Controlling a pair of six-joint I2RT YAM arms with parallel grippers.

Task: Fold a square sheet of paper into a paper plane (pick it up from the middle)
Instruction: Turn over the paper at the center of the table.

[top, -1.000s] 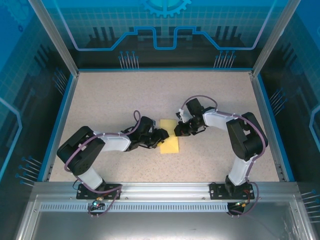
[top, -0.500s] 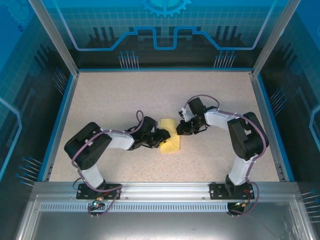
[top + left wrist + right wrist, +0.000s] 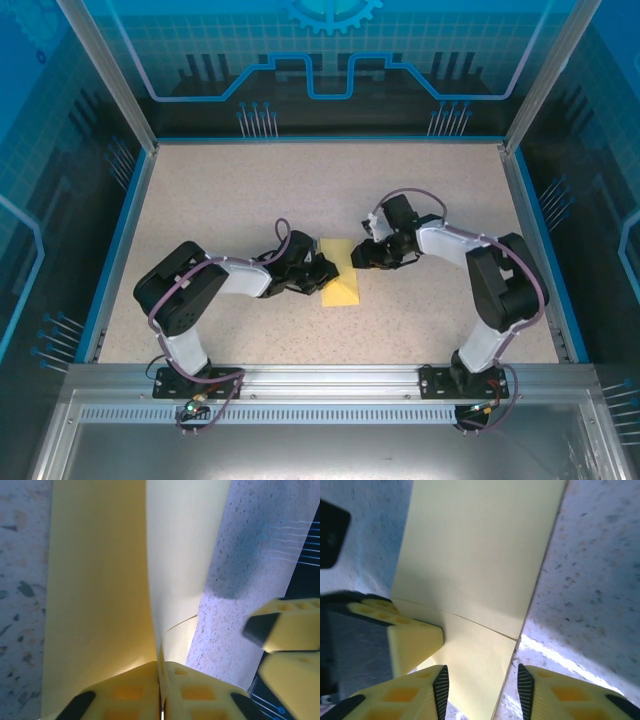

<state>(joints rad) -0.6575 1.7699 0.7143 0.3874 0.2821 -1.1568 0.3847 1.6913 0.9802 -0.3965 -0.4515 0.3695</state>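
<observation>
The square sheet of paper (image 3: 342, 285), folded, lies at the centre of the tabletop (image 3: 250, 190). The left jaws, parted a second ago, now pinch its 9 o'clock edge. The right jaws, clamped then, are opening at 2 o'clock. The grip seemingly passes left for the next crease.

Square sheet of paper (image 3: 341, 273): pale yellow, plain. Folded over into a narrow oblong, mid-table, long side running near to far, near end tilted slightly right. One straight crease crosses its face. Left edge lifted, layers pressed together between the closed left gripper (image 3: 161, 675).
</observation>
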